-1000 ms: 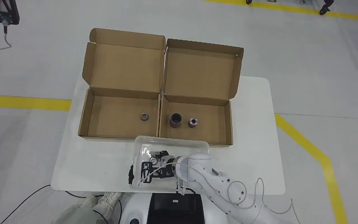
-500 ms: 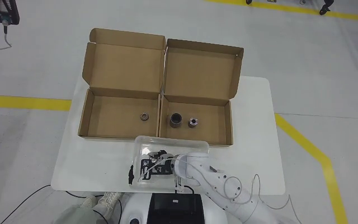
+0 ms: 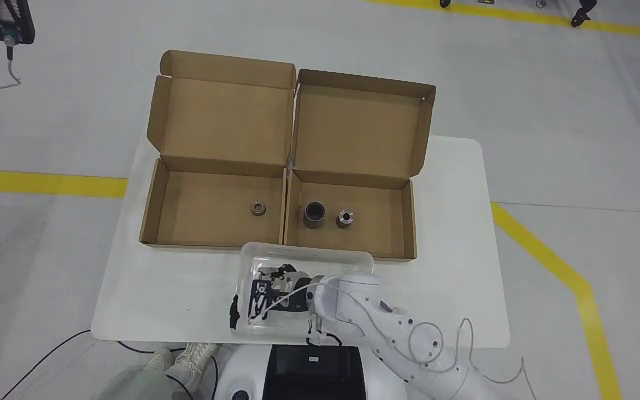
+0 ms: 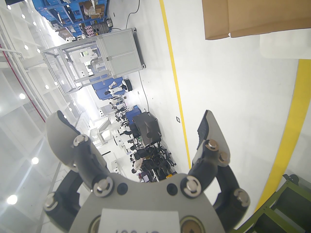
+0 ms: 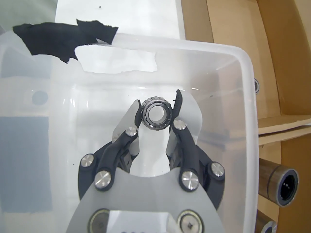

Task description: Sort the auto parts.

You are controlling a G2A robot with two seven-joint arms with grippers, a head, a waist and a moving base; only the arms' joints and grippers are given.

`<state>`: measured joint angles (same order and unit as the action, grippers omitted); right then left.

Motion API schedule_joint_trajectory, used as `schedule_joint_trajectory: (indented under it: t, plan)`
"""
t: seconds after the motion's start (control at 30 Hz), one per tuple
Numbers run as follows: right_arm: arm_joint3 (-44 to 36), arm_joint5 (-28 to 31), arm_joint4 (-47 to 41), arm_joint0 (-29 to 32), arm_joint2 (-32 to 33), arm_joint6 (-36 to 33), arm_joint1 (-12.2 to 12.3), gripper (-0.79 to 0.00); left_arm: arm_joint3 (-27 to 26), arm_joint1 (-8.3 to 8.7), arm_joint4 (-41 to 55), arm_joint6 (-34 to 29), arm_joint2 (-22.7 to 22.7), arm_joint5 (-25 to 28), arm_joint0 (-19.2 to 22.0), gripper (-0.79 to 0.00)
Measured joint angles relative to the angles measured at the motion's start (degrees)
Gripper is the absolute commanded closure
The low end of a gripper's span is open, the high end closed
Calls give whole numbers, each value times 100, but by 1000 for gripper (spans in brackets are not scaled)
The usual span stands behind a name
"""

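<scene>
The right arm (image 3: 375,315) hides much of the clear bin (image 3: 310,249); one box (image 3: 190,205) holds a part (image 3: 258,208) too small to identify.

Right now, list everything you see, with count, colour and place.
White table: one, white, under everything.
Brown cardboard boxes: two, lids open, left box beside right box.
Clear plastic bin: one, transparent, before the boxes.
Torn black tape: one, black, bin rim.
Small metal ring: one, silvery, left box.
Dark metal sleeve: one, dark grey, right box.
Toothed metal collar: one, silvery, beside sleeve.
Metal roller bearing: one, silvery, gripped inside bin.
Right gripper: one, black and grey, shut on bearing.
Left gripper: one, black and grey, open, empty.
</scene>
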<state>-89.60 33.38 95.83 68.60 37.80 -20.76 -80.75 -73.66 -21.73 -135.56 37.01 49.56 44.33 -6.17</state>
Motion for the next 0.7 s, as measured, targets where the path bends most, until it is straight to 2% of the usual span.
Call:
schedule_joint_trajectory:
  t: [0.17, 0.27, 0.4, 0.6, 0.7]
  plan:
    - [-292, -9, -174, 305, 269, 210, 107, 0, 0, 0, 0, 0, 0, 0, 0, -785]
    - [-504, 92, -329, 500, 481, 671, 190, 0, 0, 0, 0, 0, 0, 0, 0, -785]
    - [-736, 307, -487, 687, 776, 1627, 300, 0, 0, 0, 0, 0, 0, 0, 0, -785]
    - [-1038, 542, -775, 643, 1015, 2669, 363, 0, 0, 0, 0, 0, 0, 0, 0, -785]
    - [-1242, 657, -863, 458, 1036, 2879, 358, 0, 0, 0, 0, 0, 0, 0, 0, -785]
